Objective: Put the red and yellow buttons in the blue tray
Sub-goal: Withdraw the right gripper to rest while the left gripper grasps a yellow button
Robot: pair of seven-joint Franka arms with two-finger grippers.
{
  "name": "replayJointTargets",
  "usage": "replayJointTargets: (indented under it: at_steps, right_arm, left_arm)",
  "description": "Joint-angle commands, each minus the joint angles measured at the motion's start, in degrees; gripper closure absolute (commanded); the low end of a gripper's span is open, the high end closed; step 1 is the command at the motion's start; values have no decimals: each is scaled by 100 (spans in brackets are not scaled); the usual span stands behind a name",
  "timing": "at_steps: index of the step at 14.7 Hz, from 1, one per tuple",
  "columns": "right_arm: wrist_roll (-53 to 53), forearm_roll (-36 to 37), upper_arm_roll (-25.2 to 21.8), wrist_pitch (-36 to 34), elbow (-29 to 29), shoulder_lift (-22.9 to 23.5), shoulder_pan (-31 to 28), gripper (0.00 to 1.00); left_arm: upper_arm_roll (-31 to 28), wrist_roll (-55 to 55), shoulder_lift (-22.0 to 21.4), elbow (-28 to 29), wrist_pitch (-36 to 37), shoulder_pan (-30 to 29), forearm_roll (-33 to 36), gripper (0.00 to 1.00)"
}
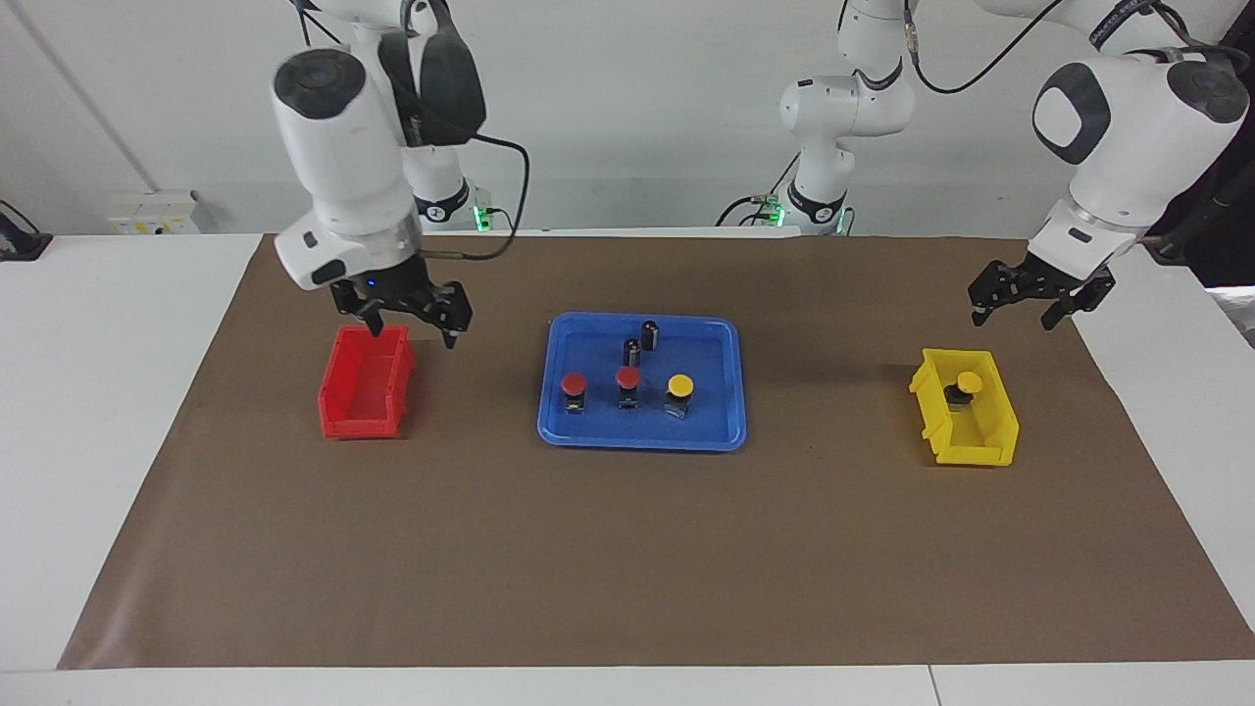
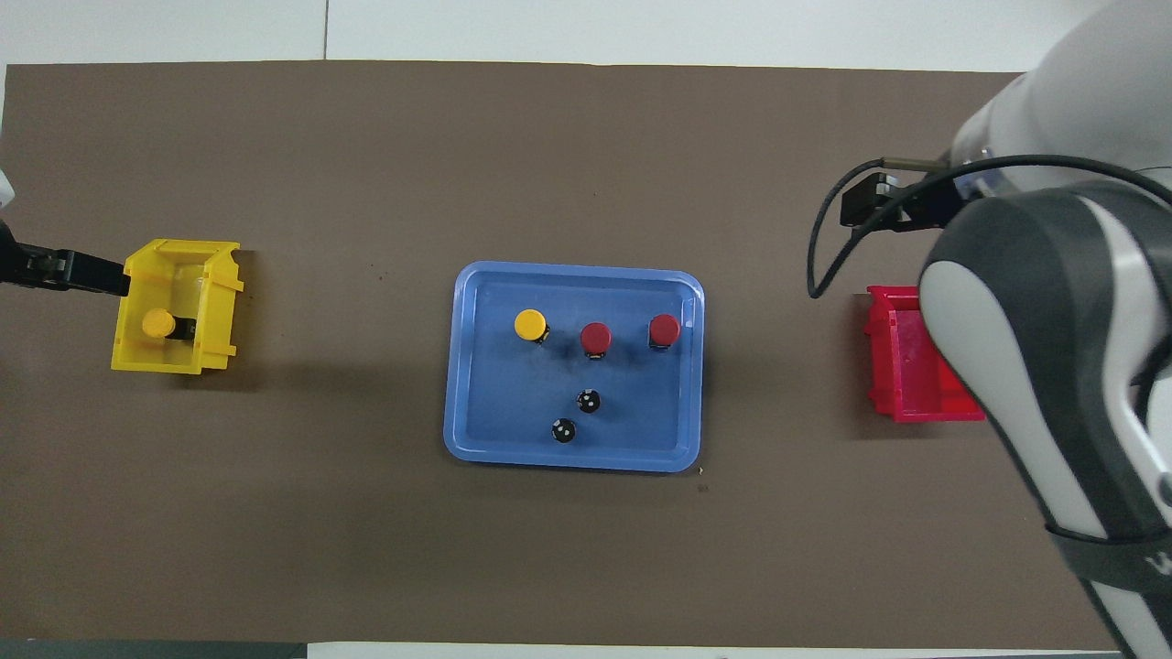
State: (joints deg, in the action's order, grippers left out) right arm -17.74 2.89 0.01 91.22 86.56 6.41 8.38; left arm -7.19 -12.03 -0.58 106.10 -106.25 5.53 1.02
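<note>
The blue tray (image 1: 642, 443) sits mid-table and also shows in the overhead view (image 2: 572, 462). In it stand two red buttons (image 1: 574, 384) (image 1: 627, 378) and one yellow button (image 1: 679, 386), in a row. A second yellow button (image 1: 968, 383) sits inside the yellow bin (image 1: 980, 446) at the left arm's end. My left gripper (image 1: 1016, 306) is open and empty in the air over the yellow bin. My right gripper (image 1: 413, 331) is open and empty, near the end of the red bin (image 1: 363, 417) away from the robots.
Two dark capless cylinders (image 1: 650, 334) (image 1: 631, 350) stand in the tray, nearer to the robots than the buttons. The red bin holds nothing that I can see. A brown mat (image 1: 627, 569) covers the table. In the overhead view the right arm (image 2: 1053, 366) covers part of the red bin (image 2: 902, 366).
</note>
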Motion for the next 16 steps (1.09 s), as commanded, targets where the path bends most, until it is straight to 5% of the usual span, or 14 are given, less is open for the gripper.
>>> replayJointTargets:
  at_steps: [1,7,16]
  right_arm:
    - [577,18,78,-481,18,-306,-423,0]
    - [1843,-43,-35,-1220,71,-781,-1461,0]
    - [1888,-52,-325,-553,756,-1062,-1409,0]
  left_arm:
    - [60,61,66,359,-526,-79,-58,3]
    - [60,61,567,1211,-2153,-281,-67,26]
    - [60,17,594,1492,-2154,-526,-67,32]
